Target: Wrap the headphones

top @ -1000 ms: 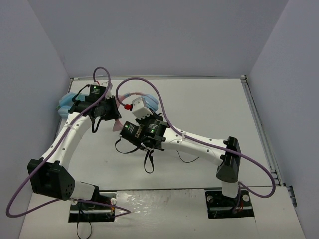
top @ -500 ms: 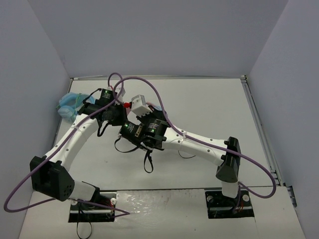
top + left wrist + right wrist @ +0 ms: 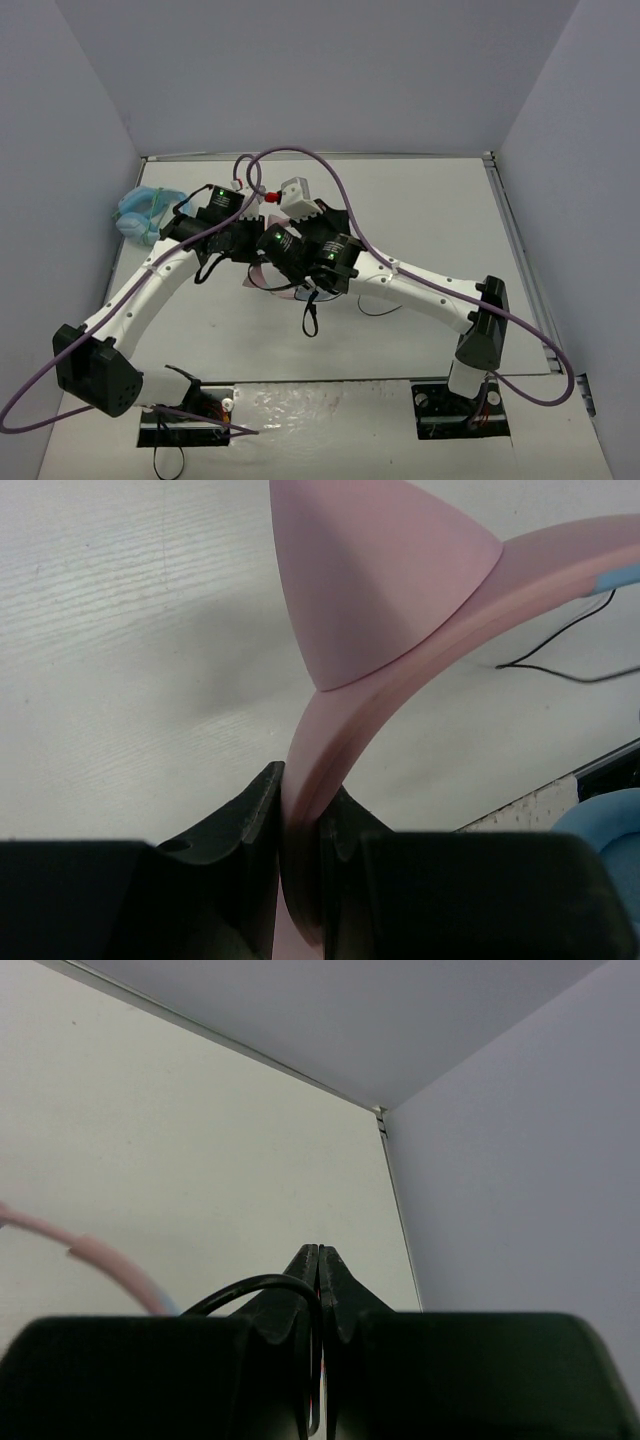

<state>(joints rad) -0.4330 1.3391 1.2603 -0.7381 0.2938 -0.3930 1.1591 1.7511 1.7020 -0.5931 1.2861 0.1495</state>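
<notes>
Left pincer (image 3: 302, 810) grips the headphones (image 3: 385, 610) by their headband.

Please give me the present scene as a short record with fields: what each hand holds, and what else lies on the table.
left hand: shut on the headphones, on the pink band just below a cat ear
right hand: shut on the thin black cable
cable state: part of it trails loose over the table
other item: light blue looped thing at the far left
</notes>
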